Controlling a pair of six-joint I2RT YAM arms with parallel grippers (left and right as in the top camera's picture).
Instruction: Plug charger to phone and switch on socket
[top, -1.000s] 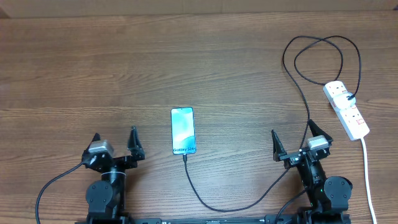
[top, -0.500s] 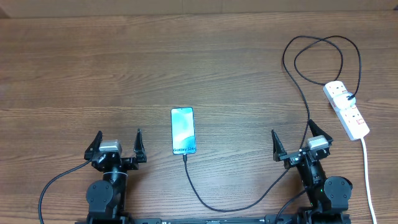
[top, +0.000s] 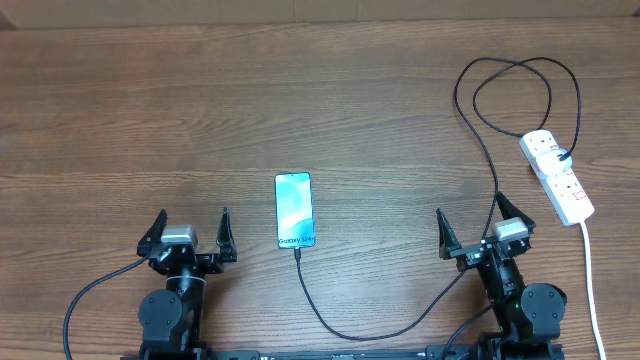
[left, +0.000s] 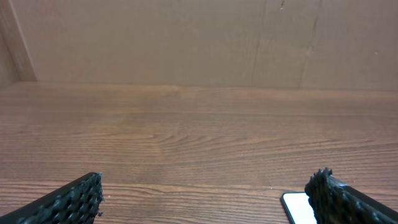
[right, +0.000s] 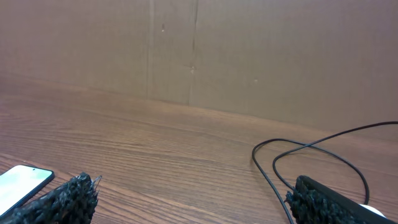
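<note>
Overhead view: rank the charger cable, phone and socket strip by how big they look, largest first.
1. The charger: by far the longest, though thin.
2. The socket: longer than the phone, but narrower.
3. The phone: shorter and wider; its area looks about equal to the socket's, so these two nearly tie.

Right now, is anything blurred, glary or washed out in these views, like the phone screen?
Overhead: even light, sharp, the phone screen's text legible, no glare. Left wrist: the phone's corner is washed out to plain white. Right wrist: the charger cable is crisp, the back wall dim.
</note>
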